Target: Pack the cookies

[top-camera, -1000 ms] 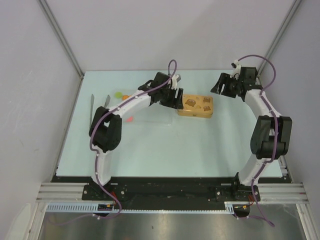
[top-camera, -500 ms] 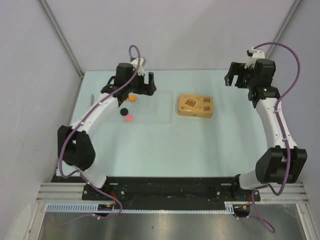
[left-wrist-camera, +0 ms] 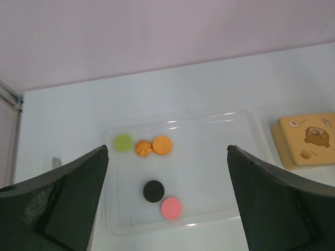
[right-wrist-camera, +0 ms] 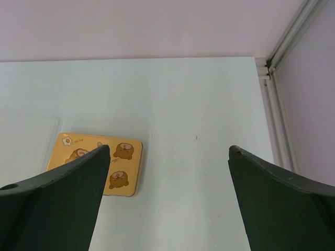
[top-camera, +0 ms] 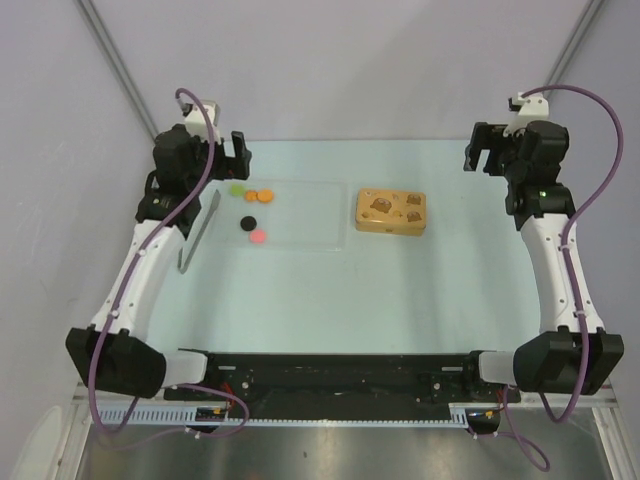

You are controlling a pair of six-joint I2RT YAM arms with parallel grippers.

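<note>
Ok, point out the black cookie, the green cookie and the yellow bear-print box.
black cookie (left-wrist-camera: 154, 191), left wrist view, middle of its top face
green cookie (left-wrist-camera: 123, 142), left wrist view, middle of its top face
yellow bear-print box (top-camera: 391, 212), top external view, middle of its lid

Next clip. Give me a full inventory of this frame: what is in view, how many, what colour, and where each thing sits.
green round cookie disc: 1, green, in the tray's left part, far side
orange round cookie discs: 2, orange, side by side just right of the green one
black round cookie disc: 1, black, in the tray, nearer side
pink-red round cookie disc: 1, pink-red, close beside the black one
clear shallow plastic tray: 1, transparent, centre-left of the table
yellow rectangular tin with bear pictures: 1, yellow, right of the tray
grey metal tongs: 1, grey, left of the tray
pale blue-green table: 1
left gripper: black, open, far left
right gripper: black, open, far right
</note>
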